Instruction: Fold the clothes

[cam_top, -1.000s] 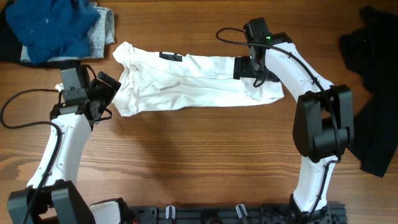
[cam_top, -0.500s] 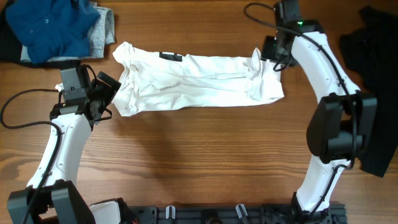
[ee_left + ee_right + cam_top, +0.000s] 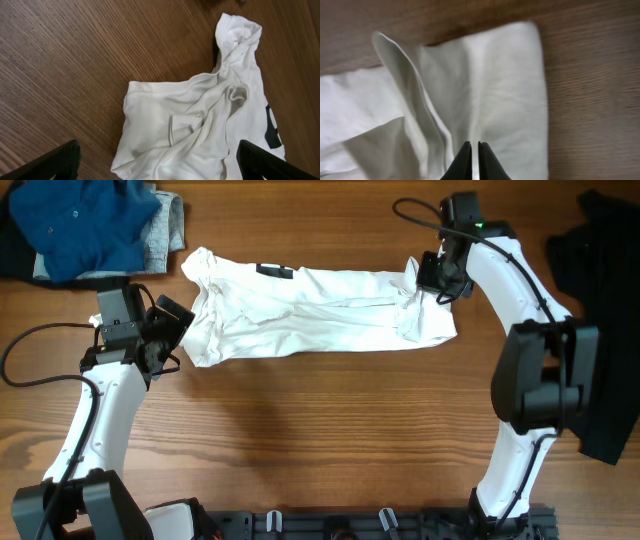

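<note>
T-shirt (image 3: 320, 315) lying lengthwise on the surface (image 3: 320, 440), with the right pincer (image 3: 471, 150) closed at its right end.
The right pincer's tips are pressed together over the white cloth beside a raised fold; I cannot tell whether fabric is pinched between them. The left pincer (image 3: 168, 330) gapes wide just off the shirt's bunched left end, holding nothing. A blue garment (image 3: 90, 225) and a grey garment (image 3: 172, 225) are heaped far left, a black garment (image 3: 600, 310) far right. The step looks like seizing the right end; next it needs a sure pinch, then that end straightened flat.
</note>
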Robot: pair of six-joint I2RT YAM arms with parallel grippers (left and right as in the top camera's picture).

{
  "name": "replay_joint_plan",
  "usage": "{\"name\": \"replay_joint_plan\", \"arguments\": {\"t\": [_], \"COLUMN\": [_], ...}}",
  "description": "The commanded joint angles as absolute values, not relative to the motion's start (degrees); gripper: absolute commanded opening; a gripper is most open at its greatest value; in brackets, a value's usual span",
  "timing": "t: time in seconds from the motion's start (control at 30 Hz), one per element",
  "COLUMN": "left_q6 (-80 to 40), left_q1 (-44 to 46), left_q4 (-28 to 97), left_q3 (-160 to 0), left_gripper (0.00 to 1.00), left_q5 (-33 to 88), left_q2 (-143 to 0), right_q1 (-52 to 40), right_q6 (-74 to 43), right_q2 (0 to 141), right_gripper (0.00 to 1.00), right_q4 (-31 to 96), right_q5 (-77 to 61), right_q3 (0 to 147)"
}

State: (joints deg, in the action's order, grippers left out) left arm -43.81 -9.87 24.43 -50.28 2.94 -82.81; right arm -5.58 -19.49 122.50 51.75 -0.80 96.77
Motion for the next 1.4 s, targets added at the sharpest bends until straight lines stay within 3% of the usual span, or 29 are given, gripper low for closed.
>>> {"name": "replay_joint_plan", "arguments": {"t": [0.0,0.53,0.77,0.8,0.83,0.9,0.93,0.97,1.0,1.17,1.37], "left_q6": [-43.9,-43.9,-43.9,-43.9,-43.9,-43.9,-43.9,-43.9,-43.9,-43.9,-43.9], "left_q1": [-10.3,-10.3,-10.3,-10.3,-10.3,-10.3,-10.3,-10.3,-10.3,-10.3,-10.3], "left_q4": [24.7,24.7,24.7,24.7,24.7,24.7,24.7,24.7,24.7,24.7,24.7], "left_q3": [-50.0,-50.0,-50.0,-50.0,-50.0,-50.0,-50.0,-50.0,-50.0,-50.0,-50.0], "left_gripper": [1.00,1.00,0.99,1.00,1.00,1.00,1.00,1.00,1.00,1.00,1.00], "left_q5": [3.2,3.2,3.2,3.2,3.2,3.2,3.2,3.2,3.2,3.2,3.2], "left_q2": [-82.1,-82.1,-82.1,-82.1,-82.1,-82.1,-82.1,-82.1,-82.1,-82.1,-82.1], "right_q1": [-6.0,-11.0,-7.6,-6.3,-5.0,-2.4,-0.5,1.1,2.6,8.5,11.2], "right_q6": [-19.4,-18.0,-18.0,-18.0,-18.0,-16.1,-13.4,-11.7,-10.5,-6.1,0.6], "right_q2": [125.3,125.5,121.6,120.4,119.3,117.4,116.1,115.5,115.3,116.9,122.6], "right_gripper": [0.04,0.10,0.13,0.16,0.25,0.52,0.73,0.84,0.89,0.97,0.97], "right_q4": [51.4,49.1,54.6,55.5,56.5,57.3,57.5,57.7,58.0,56.6,55.1], "right_q5": [-6.0,-12.1,-9.9,-8.6,-7.3,-6.0,-6.0,-6.0,-6.1,-12.3,-27.3], "right_q3": [95.9,96.2,101.7,102.8,103.8,104.9,104.9,104.9,104.9,102.1,97.5]}}
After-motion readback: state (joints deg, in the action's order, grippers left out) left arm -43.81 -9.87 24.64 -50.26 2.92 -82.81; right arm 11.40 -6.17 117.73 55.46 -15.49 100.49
